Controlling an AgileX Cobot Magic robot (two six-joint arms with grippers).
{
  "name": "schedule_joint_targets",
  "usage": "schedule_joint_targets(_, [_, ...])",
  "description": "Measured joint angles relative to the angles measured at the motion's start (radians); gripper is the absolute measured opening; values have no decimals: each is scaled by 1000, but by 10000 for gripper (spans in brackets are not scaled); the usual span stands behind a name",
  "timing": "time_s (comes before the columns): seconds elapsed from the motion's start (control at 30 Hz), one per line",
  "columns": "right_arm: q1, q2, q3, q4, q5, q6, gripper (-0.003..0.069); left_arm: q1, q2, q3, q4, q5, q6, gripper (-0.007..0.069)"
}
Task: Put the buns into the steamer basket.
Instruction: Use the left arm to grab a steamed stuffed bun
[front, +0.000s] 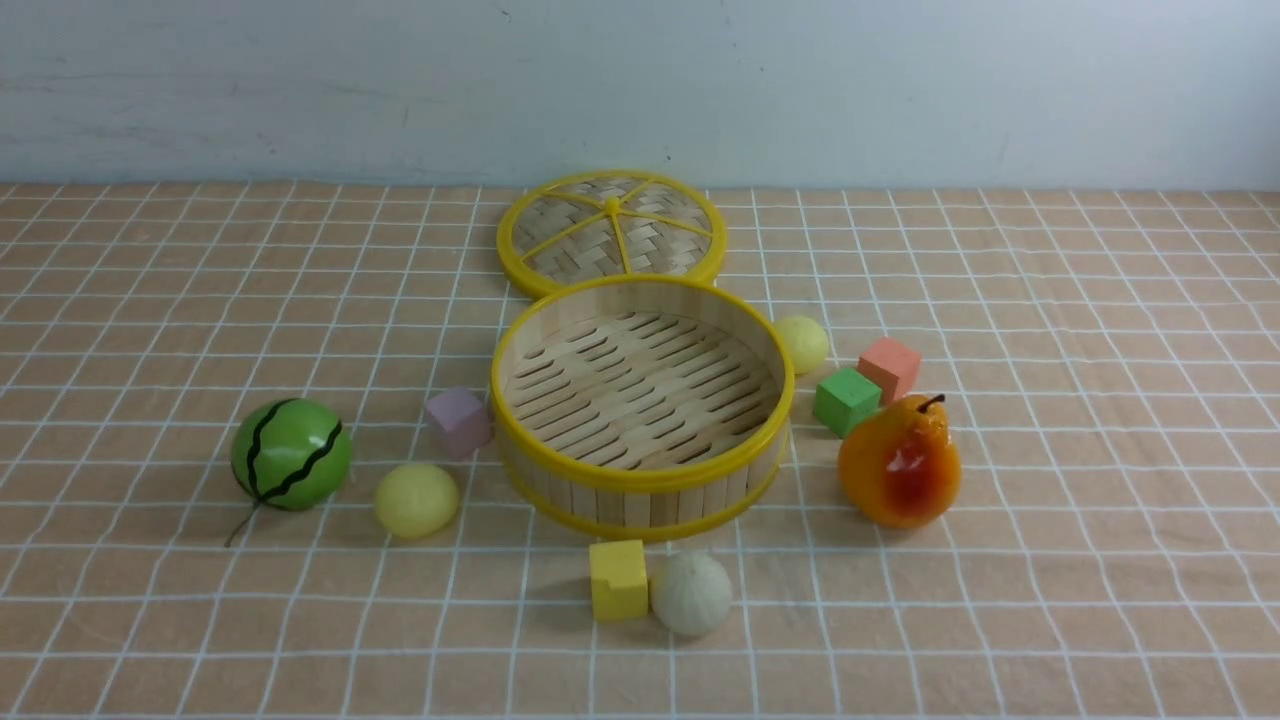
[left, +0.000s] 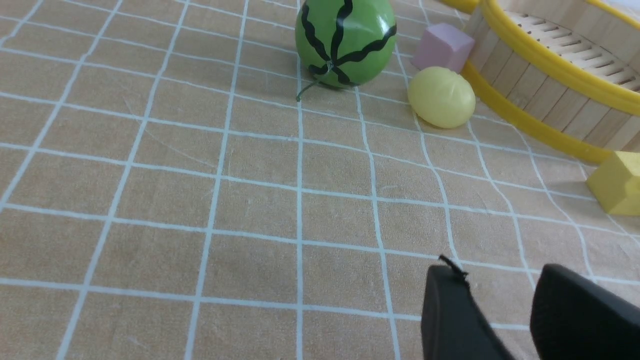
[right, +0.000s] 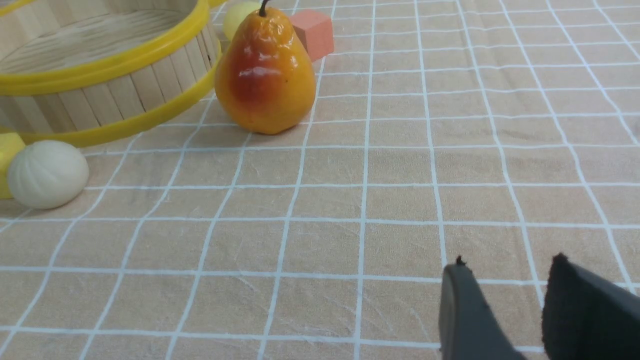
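Left claw and right claw part-open, empty. Off-white bun touches yellow cube; my grab may snag the cube and roll the bun away.

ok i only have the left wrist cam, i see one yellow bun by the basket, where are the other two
Observer: An off-white bun lies in front of the steamer basket, right beside the yellow cube.
Operator: and the third
Observer: A pale yellow bun sits at the basket's far right side, near the green cube.
Operator: anything inside the basket yet
Observer: No, its whole slatted floor is bare.
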Motion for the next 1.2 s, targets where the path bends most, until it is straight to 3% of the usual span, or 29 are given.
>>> schedule_joint_targets(0.2, [0,0,0,0,0,0,239,0,0,0,-133,-125,-56,238])
schedule_joint_targets(0.4, [0,0,0,0,0,0,239,0,0,0,-495,-265,-231,238])
schedule_joint_targets(0.53, [0,0,0,0,0,0,239,0,0,-20,-547,-318,-250,225])
schedule_joint_targets(0.63, [0,0,0,0,0,0,239,0,0,-103,-536,-232,-231,200])
schedule_joint_targets(0.77, [0,0,0,0,0,0,239,0,104,-382,-394,99,-115,116])
schedule_joint_targets(0.8, [0,0,0,0,0,0,239,0,104,-382,-394,99,-115,116])
schedule_joint_targets(0.83, [0,0,0,0,0,0,239,0,196,-482,-325,241,-98,84])
schedule_joint_targets(0.97, [0,0,0,0,0,0,239,0,508,-693,-170,552,-82,20])
schedule_joint_targets(1.07, [0,0,0,0,0,0,239,0,767,-803,-65,659,-76,-13])
schedule_joint_targets(1.2, [0,0,0,0,0,0,239,-2,977,-874,-58,662,-21,-13])
